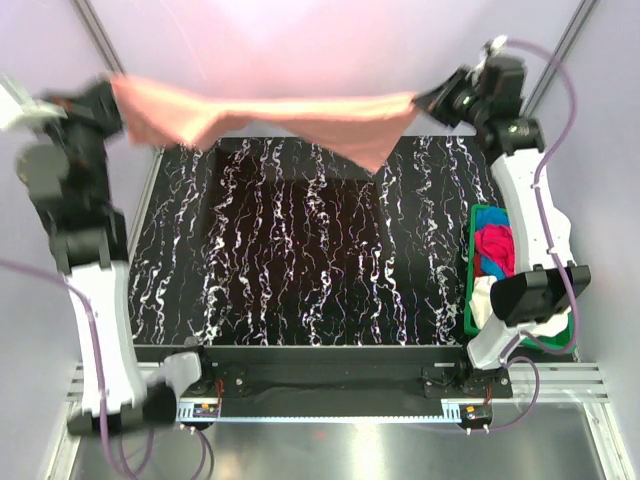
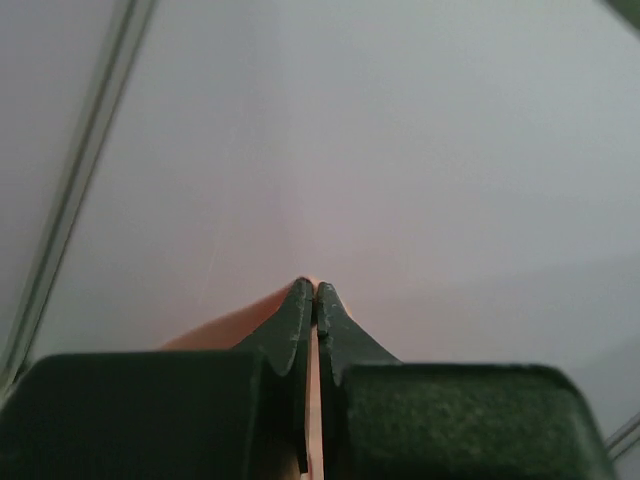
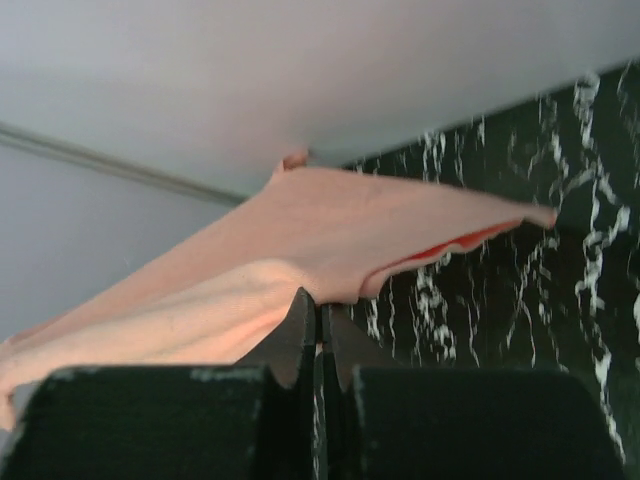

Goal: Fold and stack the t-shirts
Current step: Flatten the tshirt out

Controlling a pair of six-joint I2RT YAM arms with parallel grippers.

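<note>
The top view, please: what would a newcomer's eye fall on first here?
The pink shirt hangs stretched in mid-air over the far edge of the black, white-veined table. Its two ends are pinched in the shut left gripper and right gripper. At the table's right edge, a green basket holds more shirts, magenta, blue and white.

Salmon-pink t-shirt [image 1: 280, 112] aloft, spread wide

pale lilac walls [image 1: 300, 40] around a black white-veined tabletop [image 1: 300, 260], aluminium rails [image 1: 585, 380] along its near edge
</note>
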